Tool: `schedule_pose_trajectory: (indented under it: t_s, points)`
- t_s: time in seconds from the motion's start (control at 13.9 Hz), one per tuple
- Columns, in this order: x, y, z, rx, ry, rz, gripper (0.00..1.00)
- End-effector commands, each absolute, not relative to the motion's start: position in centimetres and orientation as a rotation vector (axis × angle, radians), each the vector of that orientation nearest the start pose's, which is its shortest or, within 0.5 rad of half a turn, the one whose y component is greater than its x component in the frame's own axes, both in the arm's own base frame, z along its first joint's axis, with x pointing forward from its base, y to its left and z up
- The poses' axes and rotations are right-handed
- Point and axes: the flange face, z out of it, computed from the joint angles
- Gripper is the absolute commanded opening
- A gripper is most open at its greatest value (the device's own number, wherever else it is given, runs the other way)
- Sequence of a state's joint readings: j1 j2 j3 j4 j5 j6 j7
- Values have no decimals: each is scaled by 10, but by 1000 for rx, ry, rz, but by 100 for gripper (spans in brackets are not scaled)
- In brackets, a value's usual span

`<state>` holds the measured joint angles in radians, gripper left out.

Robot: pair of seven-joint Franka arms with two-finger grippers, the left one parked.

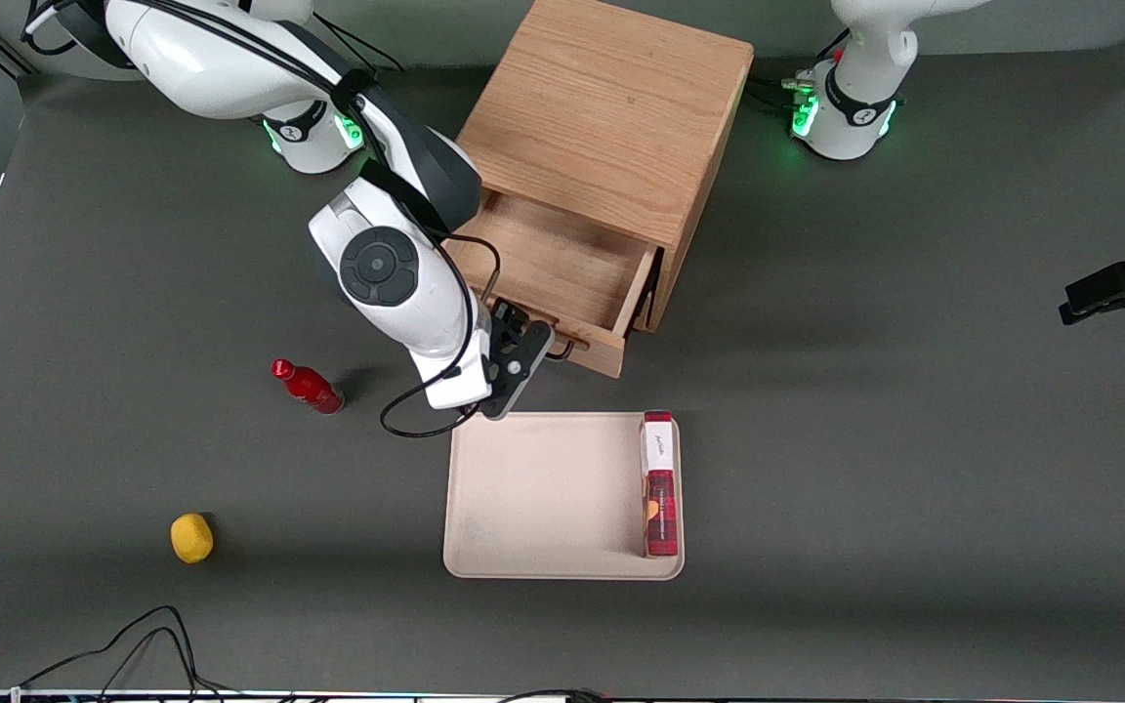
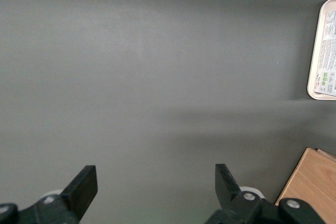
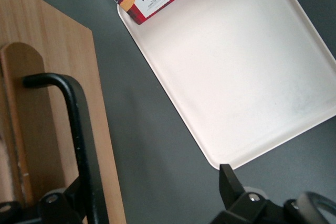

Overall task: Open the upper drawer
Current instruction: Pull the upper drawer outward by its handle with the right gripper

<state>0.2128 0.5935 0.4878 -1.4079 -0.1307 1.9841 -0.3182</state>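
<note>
Light oak upper drawer (image 1: 562, 268) is standing pulled well out of the wooden cabinet (image 1: 611, 107). Gripper (image 1: 541, 353) is sitting at its black wire handle (image 3: 79, 135), fingers open, astride the bar. Pull step looks finished; next, retreating clear.

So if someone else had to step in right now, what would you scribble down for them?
Gripper: open, at the black wire handle of the upper drawer; one finger sits beside the bar, nothing clamped.
Upper drawer: pulled well out of the cabinet, its wooden box looks empty.
Nearer the front camera: a beige tray with a red biscuit box along one edge.
Done: the drawer is open.
Left: probably just back the gripper clear of the handle, minding the tray close by.
</note>
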Motion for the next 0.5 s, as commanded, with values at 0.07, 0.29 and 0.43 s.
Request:
schedule_pose_trajectory:
  t_s: [0.07,0.29,0.43]
  points:
    - [611,394,396,-2612,-1459,-86,100]
    - [617,386,396,-2624,-1442,-92,100]
    - [622,379,397,-2630,-1428,-96,100]
